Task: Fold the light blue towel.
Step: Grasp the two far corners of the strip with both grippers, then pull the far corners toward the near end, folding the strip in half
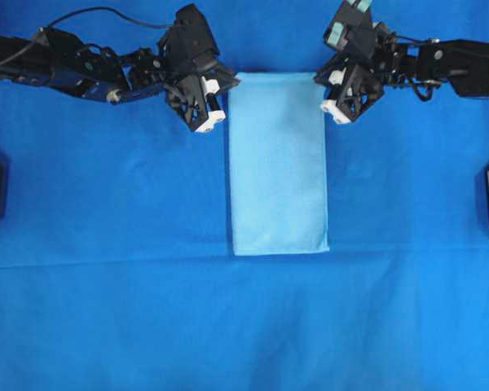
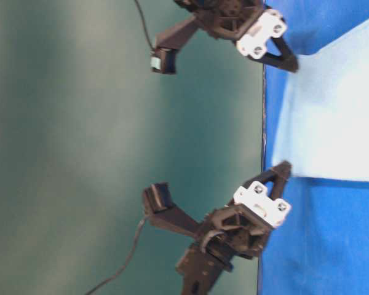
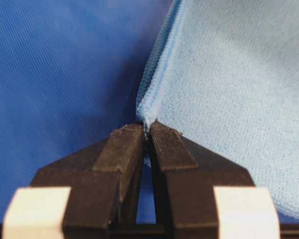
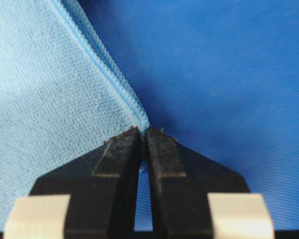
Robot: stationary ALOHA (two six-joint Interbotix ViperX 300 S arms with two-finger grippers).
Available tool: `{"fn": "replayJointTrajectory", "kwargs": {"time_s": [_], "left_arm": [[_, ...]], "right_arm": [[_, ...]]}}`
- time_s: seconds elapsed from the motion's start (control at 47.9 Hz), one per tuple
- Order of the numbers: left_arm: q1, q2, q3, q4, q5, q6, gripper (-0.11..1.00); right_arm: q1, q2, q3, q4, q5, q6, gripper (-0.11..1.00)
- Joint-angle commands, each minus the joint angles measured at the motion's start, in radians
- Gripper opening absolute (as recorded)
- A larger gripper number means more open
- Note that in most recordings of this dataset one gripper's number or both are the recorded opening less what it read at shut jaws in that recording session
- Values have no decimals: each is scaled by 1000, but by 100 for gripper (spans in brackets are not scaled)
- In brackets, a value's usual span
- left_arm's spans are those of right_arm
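Here the blue table cover (image 1: 106,309) fills the overhead view edge to edge, with a faint crease running across it level with the near end of the towel (image 1: 278,167). The towel lies flat on the cover, a long pale rectangle already folded narrow, its far end up between the two arms and its near end down at that crease. Its stitched hem shows in both wrist views, where the fine weave stands out lighter than the cover. The left arm (image 1: 65,69) comes in from the towel's left along the far edge of the cover, and the right arm (image 1: 448,65) mirrors it from the towel's right. The left gripper (image 1: 220,110) sits at the towel's far left corner; in the left wrist view its dark fingers (image 3: 124,149) are pressed together with the corner of the towel pinched between their tips, so it is clamped on the towel. The right gripper (image 1: 330,106) sits at the far right corner, and the right wrist view shows its fingers (image 4: 162,152) likewise squeezed tight on that corner, the hem running away from the tips. From table level, both grippers reach down to the cloth's far edge, which rises slightly at the corners.
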Motion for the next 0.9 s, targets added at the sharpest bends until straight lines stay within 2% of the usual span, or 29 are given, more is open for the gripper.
{"fn": "replayJointTrajectory", "kwargs": {"time_s": [0.0, 0.23, 0.501, 0.731, 0.877], "left_arm": [[21, -40, -34, 0, 8, 12, 2], [44, -28, -91, 0, 41, 35, 2], [43, -40, -81, 0, 52, 38, 2], [3, -114, -64, 0, 84, 41, 2], [-41, -172, -37, 0, 91, 41, 2]], "right_arm": [[-25, -55, -12, -3, 17, -8, 5], [-69, -92, -29, -17, 23, -12, 5], [-71, -101, -31, -18, 23, -6, 5], [-18, -199, -2, -12, 78, 6, 5], [48, -287, 31, -6, 141, 21, 5]]}}
